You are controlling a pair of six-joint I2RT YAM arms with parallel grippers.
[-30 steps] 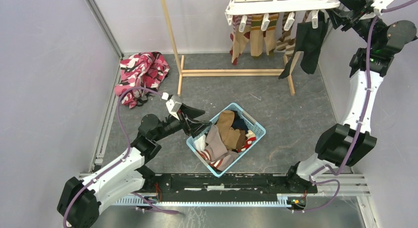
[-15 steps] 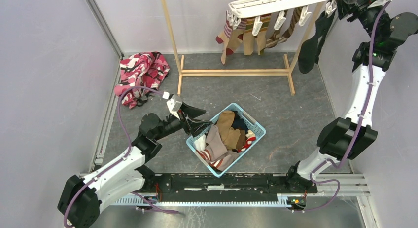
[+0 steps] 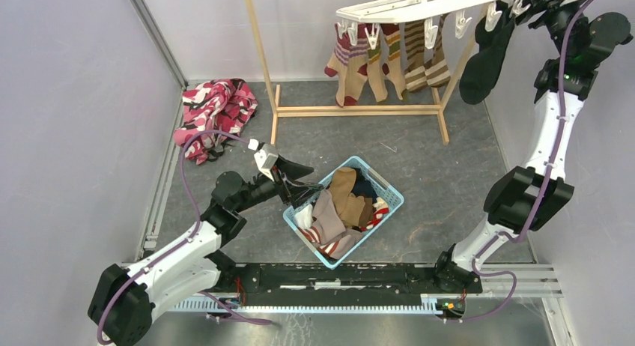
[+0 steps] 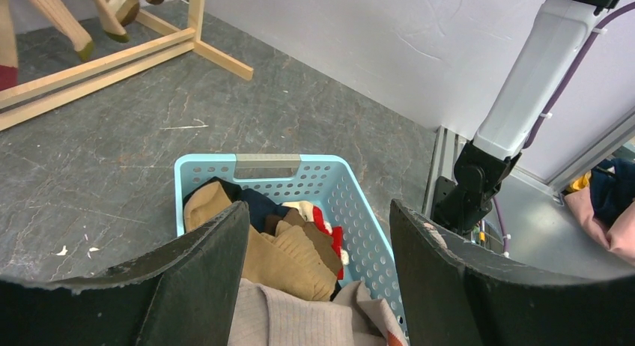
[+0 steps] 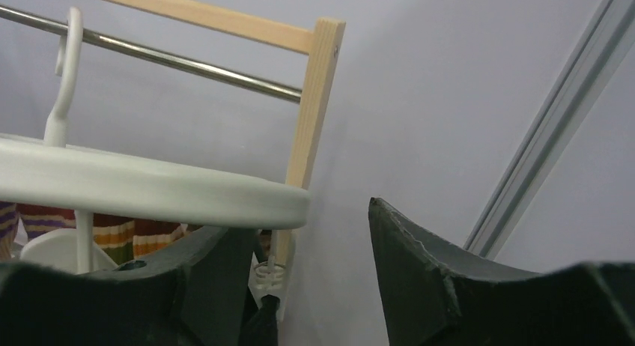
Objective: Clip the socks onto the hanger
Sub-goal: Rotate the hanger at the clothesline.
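Socks (image 3: 378,58) of striped, tan fabric hang from the white plastic barred hanger (image 3: 419,3) just left of your right pincer (image 5: 307,219), its jaws parted; your left pincer (image 4: 316,207) gapes above the light blue mesh basket (image 4: 333,185).

Counted 1 hanger (image 3: 419,5); approx 6 striped socks (image 3: 374,58) + 2 black socks (image 3: 483,61) hung; 1 basket (image 3: 378,179) w/ sock heap (image 3: 341,211), qty unclear; 1 wooden stand (image 3: 352,108); 1 patterned cloth (image 3: 213,110); 2 arms: L arm (image 3: 180,256), R arm (image 3: 550,144).
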